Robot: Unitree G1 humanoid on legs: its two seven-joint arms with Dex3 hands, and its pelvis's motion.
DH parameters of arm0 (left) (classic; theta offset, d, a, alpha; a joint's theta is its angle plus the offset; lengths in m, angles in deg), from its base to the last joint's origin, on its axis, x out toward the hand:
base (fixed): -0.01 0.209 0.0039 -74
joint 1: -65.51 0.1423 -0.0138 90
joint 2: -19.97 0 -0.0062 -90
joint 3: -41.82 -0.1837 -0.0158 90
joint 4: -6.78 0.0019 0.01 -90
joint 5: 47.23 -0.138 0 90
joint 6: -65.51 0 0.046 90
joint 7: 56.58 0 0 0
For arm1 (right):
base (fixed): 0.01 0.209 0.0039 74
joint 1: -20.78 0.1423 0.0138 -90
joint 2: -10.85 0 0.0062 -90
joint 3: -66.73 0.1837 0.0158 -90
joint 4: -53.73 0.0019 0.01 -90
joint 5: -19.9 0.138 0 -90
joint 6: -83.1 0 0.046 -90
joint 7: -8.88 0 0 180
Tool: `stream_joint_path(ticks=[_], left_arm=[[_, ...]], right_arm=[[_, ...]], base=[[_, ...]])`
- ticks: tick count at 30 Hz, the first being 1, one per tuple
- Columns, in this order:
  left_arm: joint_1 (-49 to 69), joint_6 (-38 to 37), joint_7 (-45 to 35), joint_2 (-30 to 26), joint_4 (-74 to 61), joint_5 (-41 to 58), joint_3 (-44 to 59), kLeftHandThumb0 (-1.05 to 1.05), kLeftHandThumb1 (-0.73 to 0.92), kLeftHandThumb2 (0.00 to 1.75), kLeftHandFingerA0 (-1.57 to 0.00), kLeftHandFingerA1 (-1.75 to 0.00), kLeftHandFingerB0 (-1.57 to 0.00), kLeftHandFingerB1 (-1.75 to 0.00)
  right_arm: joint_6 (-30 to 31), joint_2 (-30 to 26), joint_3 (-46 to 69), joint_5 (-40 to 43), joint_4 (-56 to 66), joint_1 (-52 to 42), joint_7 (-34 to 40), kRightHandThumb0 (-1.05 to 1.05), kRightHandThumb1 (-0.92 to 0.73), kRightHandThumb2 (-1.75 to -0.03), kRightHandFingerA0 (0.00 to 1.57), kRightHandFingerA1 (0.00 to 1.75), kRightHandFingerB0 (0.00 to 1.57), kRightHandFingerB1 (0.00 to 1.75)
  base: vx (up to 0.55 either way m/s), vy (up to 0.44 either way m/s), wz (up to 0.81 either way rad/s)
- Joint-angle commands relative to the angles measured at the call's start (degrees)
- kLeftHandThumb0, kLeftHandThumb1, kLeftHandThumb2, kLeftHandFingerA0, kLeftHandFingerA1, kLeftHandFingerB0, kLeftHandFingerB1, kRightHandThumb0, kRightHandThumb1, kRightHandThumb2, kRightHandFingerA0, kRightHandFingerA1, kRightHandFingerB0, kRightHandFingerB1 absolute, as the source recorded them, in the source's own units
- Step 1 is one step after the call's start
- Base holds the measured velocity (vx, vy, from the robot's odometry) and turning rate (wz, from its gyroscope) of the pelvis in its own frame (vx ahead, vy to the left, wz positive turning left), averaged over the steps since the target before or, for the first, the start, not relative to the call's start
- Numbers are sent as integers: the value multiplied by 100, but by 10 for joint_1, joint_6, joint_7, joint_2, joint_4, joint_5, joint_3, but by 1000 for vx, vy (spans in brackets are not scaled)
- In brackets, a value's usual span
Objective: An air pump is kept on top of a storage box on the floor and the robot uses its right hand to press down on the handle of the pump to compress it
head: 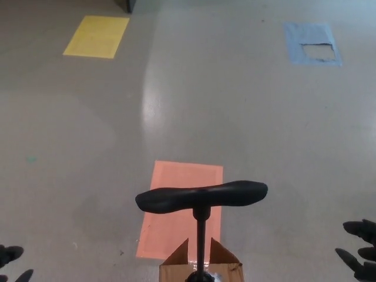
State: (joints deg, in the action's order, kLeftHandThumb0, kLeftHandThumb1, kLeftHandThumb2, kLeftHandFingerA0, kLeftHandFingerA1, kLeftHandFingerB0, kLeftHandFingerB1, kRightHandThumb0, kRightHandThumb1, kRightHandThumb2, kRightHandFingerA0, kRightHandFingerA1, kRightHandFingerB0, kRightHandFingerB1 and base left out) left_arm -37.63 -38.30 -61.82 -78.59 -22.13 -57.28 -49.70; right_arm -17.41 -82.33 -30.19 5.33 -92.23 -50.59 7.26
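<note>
The air pump stands upright at the bottom centre. Its black T-shaped handle (pixel 201 196) is raised on a thin black rod (pixel 201 244) that rises out of a brown cardboard box (pixel 176 267) cut off by the lower edge. My right hand (pixel 360 249) shows at the lower right edge, fingers spread and holding nothing, well to the right of the handle and lower in the picture. Only the fingertips of my left hand (pixel 12 261) show in the lower left corner, apart and far from the pump.
An orange rectangle (pixel 176 200) is marked on the grey floor behind the box. A yellow rectangle (pixel 97 36) lies far left and a worn blue one (pixel 311 44) far right. A dark object's base (pixel 130 4) touches the top edge.
</note>
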Motion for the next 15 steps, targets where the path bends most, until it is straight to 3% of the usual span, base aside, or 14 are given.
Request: stream_joint_path(ticks=[1, 3, 4, 6, 7, 8, 9, 10, 12, 14, 15], left_arm=[[-4, -54, -15, -13, 24, 2, 3, -65, 71, 87, -22, -42, -16, -40], [-4, -62, -19, -13, 25, 6, 6, -64, 71, 87, -21, -42, -16, -39], [-4, -64, -19, -12, 24, 7, 7, -59, 84, 65, -27, -33, -19, -29], [-2, -68, -18, -16, 17, 7, 8, -61, 84, 64, -27, -33, -19, -29], [-1, -69, -18, -18, 15, 6, 8, -61, 84, 64, -27, -33, -19, -29], [4, -76, -21, -17, 4, 11, 11, -65, 71, 87, -20, -42, -16, -40], [6, -79, -22, -17, -1, 14, 13, -65, 71, 87, -20, -42, -16, -40], [7, -82, -26, -17, -10, 20, 18, -58, 84, 64, -28, -34, -19, -29], [8, -84, -28, -18, -22, 23, 21, -58, 84, 65, -26, -33, -19, -29], [8, -84, -29, -18, -24, 25, 22, -57, 84, 65, -26, -33, -18, -30], [9, -83, -30, -17, -28, 25, 23, -57, 84, 65, -25, -33, -19, -30]], right_arm=[[-85, 0, 37, 19, -5, -12, 73, -87, -64, -72, 40, 41, 31, 36], [-122, 6, 64, 31, 17, -25, 102, -83, -68, -68, 39, 41, 33, 36], [-145, 13, 81, 44, 21, -29, 114, -79, -67, -65, 43, 42, 37, 37], [-201, 30, 112, 56, 57, -45, 155, -82, -68, -70, 46, 43, 41, 39], [-221, 36, 123, 59, 72, -52, 171, -82, -68, -70, 46, 43, 41, 39], [-242, 41, 137, 53, 122, -65, 198, -80, -77, -64, 50, 39, 49, 36], [-251, 44, 145, 49, 144, -72, 210, -80, -77, -64, 50, 39, 49, 36], [-263, 52, 161, 63, 208, -85, 201, -82, -78, -65, 49, 42, 50, 35], [-248, 52, 184, 56, 357, -113, 191, -85, -85, -66, 45, 41, 44, 35], [-229, 56, 194, 57, 417, -120, 183, -87, -84, -66, 47, 38, 44, 35], [-216, 53, 203, 61, 475, -120, 170, -92, -75, -75, 43, 39, 35, 37]], base=[[0, 0, 0], [0, 0, 0], [0, 0, 0], [0, 0, 0], [0, 0, 0], [0, 0, 0], [0, 0, 0], [0, 0, 0], [0, 0, 0], [0, 0, 0], [0, 0, 0]])
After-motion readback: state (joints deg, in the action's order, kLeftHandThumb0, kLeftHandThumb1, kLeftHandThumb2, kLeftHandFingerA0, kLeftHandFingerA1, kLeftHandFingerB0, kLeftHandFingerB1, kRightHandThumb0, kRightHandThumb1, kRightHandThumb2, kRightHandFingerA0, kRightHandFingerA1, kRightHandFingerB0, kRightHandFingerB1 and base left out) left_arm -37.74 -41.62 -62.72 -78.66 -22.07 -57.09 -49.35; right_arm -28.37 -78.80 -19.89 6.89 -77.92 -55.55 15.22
